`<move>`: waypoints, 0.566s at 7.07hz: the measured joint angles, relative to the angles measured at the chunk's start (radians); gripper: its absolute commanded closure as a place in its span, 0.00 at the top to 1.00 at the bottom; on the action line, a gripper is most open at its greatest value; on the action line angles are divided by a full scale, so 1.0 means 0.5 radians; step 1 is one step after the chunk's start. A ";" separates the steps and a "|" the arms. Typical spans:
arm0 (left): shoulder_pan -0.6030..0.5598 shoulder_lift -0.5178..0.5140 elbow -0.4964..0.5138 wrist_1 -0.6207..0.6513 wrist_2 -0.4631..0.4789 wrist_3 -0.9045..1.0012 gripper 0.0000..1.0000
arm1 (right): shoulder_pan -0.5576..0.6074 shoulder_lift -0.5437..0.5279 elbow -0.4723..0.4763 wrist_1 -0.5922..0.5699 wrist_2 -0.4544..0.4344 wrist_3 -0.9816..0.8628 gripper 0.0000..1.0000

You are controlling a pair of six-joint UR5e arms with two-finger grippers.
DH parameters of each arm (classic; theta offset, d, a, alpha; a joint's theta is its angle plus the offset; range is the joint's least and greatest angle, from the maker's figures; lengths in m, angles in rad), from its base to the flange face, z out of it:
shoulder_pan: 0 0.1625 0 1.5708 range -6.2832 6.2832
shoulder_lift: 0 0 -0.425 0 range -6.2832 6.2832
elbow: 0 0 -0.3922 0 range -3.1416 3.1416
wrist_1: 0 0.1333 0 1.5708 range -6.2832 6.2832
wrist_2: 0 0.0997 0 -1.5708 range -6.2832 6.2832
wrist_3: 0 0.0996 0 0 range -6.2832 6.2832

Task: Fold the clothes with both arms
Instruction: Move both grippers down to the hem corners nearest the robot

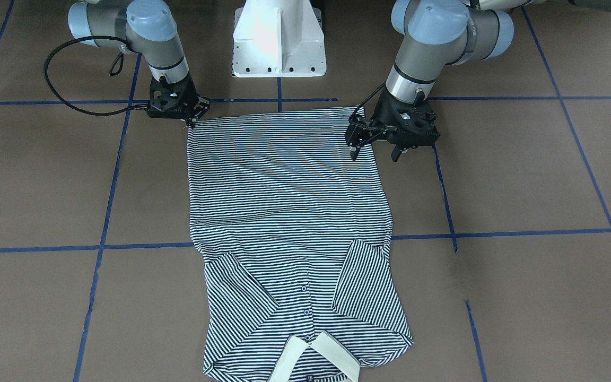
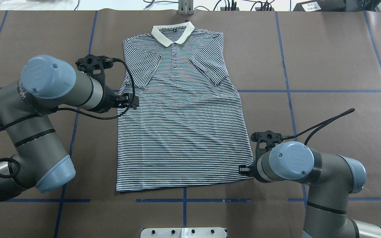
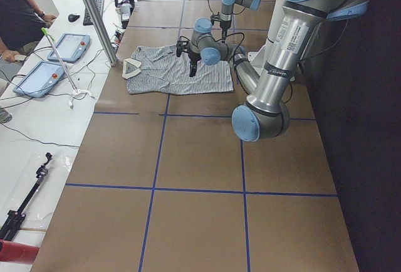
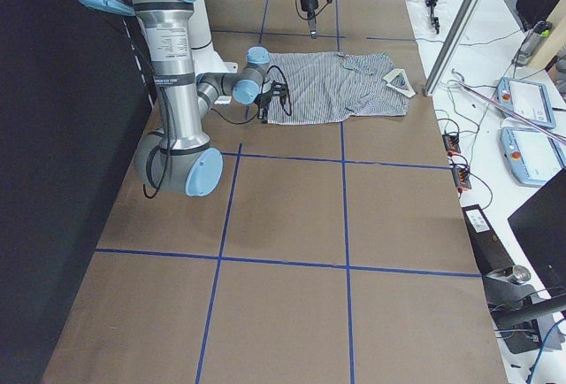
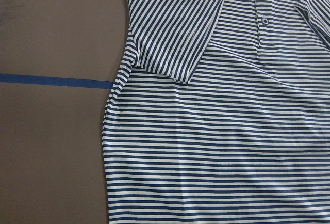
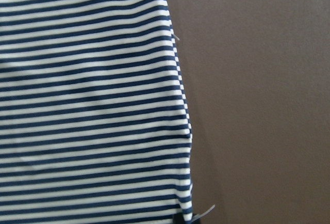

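Polo shirt (image 2: 184,132) of thin navy-and-white striped knit, cream collar, lies flat and face up on the brown paper-covered counter (image 2: 326,66), sleeves turned in and hem nearest the base. My black two-finger right end effector (image 1: 193,121) sits at one hem corner; it is clenched. The left end effector (image 1: 375,155) hangs released above the opposite edge. I'd lower it to its own corner, pinch that alike, then lift together so the hem travels level.

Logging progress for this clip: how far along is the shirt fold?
Done: the polo shirt lies flat, both sleeves tucked in across its front. In hand: the right pincer sits at a hem corner; the left pincer hangs open above the shirt's side edge. Left: the body folds, none visible yet.
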 measured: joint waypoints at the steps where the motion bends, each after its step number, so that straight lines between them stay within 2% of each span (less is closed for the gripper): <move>1: 0.071 0.045 -0.008 -0.001 0.030 -0.115 1.00 | 0.012 0.000 0.044 -0.023 0.002 0.000 0.00; 4: 0.449 0.214 -0.094 -0.002 0.252 -0.580 1.00 | 0.032 0.000 0.126 -0.037 0.010 -0.002 0.00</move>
